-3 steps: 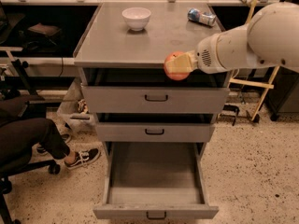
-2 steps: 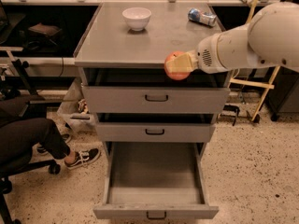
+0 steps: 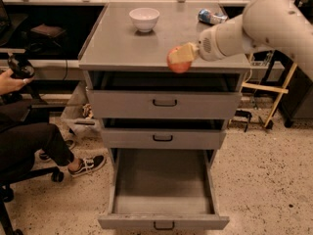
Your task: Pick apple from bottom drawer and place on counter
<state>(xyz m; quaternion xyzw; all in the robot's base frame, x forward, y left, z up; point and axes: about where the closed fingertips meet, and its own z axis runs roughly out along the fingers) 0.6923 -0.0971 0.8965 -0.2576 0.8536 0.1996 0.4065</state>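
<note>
Tool (image 3: 186,54) pinches apple (image 3: 177,64) at surface (image 3: 122,45) front edge, seemingly overhanging. You release here: apple rolls off into bottom drawer (image 3: 161,185).

- The grey worktop (image 3: 122,48) is flat, with a slight rim.
- A white bowl (image 3: 144,18) stands upright near its back, left of centre.
- A blue-and-silver can (image 3: 211,17) lies at the back right.
- The tool (image 3: 181,57) hangs at the front edge, clasping the apple (image 3: 177,65).
</note>
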